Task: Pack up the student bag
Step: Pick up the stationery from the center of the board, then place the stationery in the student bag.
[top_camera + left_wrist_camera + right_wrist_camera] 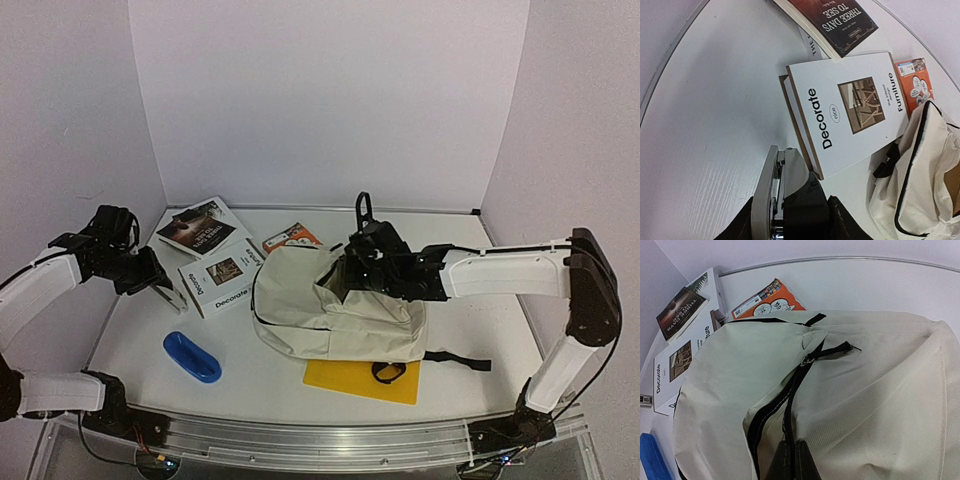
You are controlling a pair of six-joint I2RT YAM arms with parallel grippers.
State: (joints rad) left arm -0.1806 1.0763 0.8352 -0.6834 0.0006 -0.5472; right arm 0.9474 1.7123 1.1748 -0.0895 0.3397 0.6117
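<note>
Because the student bag [300,305], slumped mid-frame, looks soft and light, we favour its zipper edge [790,405], where the right gripper [790,460] is clenched. The left gripper [165,290] is not released.

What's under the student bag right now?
A flat yellow board pokes out from under the student bag at its near edge. How far it runs beneath, and whatever else lies there, the bag covers.

- Left arm [45,280]: white shell links with black joints and a black wrist block.
- Right arm [505,272]: long white links between bulky black joint housings, thin black cable along the top.
- Left gripper's fingers [765,195]: black, holding a flat pale-grey object, dark mount behind.
</note>
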